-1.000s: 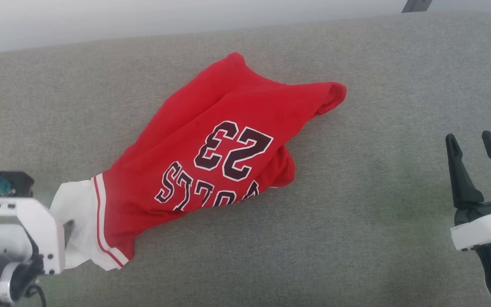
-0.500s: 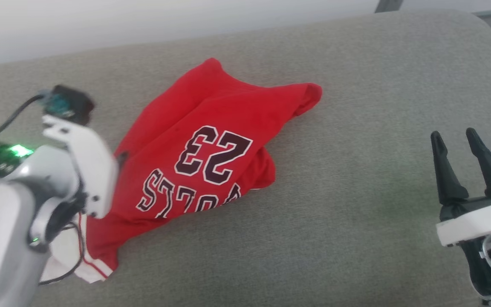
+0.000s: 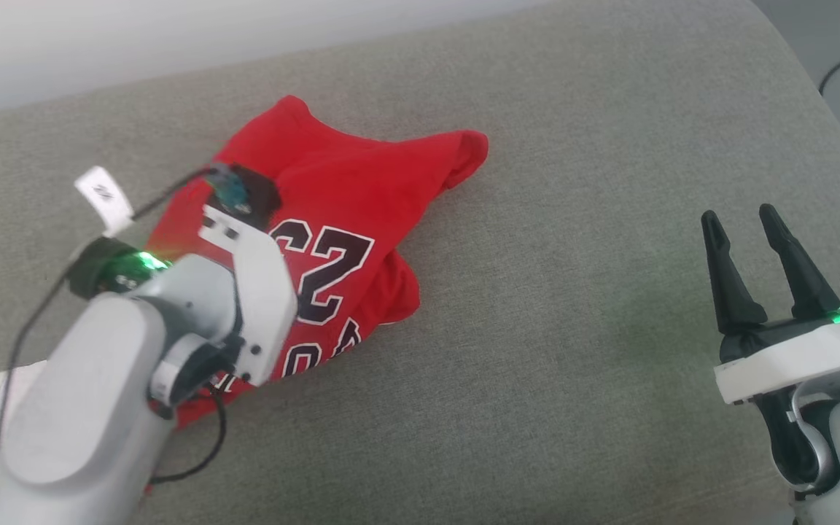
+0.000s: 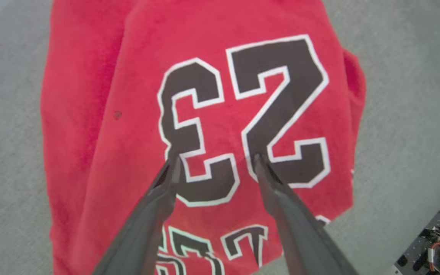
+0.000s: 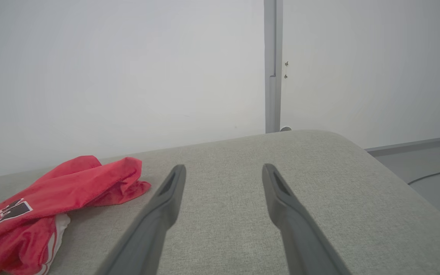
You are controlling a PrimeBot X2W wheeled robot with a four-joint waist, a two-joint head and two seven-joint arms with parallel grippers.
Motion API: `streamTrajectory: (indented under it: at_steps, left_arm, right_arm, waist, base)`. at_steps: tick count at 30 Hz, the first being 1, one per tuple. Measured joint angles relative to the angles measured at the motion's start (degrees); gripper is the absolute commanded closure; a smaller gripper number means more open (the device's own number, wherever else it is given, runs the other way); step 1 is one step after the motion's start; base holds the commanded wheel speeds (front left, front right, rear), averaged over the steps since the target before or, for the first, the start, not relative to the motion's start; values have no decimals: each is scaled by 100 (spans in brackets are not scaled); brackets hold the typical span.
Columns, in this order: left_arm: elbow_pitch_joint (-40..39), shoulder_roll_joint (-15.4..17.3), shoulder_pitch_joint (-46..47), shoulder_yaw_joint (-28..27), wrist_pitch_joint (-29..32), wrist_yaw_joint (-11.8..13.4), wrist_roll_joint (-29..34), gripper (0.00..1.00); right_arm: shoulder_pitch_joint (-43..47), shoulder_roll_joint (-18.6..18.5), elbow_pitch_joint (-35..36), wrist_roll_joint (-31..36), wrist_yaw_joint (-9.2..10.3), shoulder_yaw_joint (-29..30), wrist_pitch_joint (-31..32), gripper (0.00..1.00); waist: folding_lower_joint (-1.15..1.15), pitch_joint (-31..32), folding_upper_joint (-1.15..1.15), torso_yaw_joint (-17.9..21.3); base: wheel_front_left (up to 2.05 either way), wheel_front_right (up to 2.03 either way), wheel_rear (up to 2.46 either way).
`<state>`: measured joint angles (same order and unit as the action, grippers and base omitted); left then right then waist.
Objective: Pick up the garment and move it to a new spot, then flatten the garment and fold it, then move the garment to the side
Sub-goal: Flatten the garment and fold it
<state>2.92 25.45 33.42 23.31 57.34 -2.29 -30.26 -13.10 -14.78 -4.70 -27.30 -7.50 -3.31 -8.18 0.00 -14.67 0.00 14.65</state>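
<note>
garment [image 3: 362, 175]: crumpled, print up, on grey cushion [image 3: 573, 328] | left gripper [image 4: 216, 158]: fingers wide apart over garment's "23", arm hiding garment's near part | right gripper [image 3: 739, 214]: wide, empty, well right of garment

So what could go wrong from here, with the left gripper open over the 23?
1. The left gripper aims at mid-print, where the garment lies fairly smooth: closing may still pinch several layers and lift a bundle.
2. The loose black cable hangs beside the cloth and might snag it.
3. The right gripper stands apart, open, so there is no second hold.
</note>
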Motion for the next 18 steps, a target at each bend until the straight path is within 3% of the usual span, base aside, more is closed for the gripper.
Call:
streamTrajectory:
  at_steps: [6,7,8,9,18]
  left_arm:
    - [736,-76,-7,297,-114,-135,151,0]
    - [890,-122,-3,304,-149,-120,153,35]
    - [1022,-152,13,361,-152,-162,153,91]
    - [1135,-171,43,401,-218,-201,157,100]
    - [1585,-350,338,216,-948,-282,-7,100]
  right_arm:
    - [-43,-25,-145,-67,0,-37,-86,0]
    - [-68,-26,-159,-82,0,-46,-89,0]
    - [-93,-35,-169,-87,0,-47,-90,0]
    - [-117,-49,-183,-88,0,-51,-93,0]
    - [-128,-127,-235,-140,0,2,-140,0]
  waist:
    - [0,-86,0,2]
    - [0,-97,0,-11]
    - [0,-109,0,-24]
    - [0,-120,0,-39]
    - [0,-107,0,-221]
  base:
    - [0,0,0]
    - [0,0,0]
    - [0,0,0]
    - [0,0,0]
    - [0,0,0]
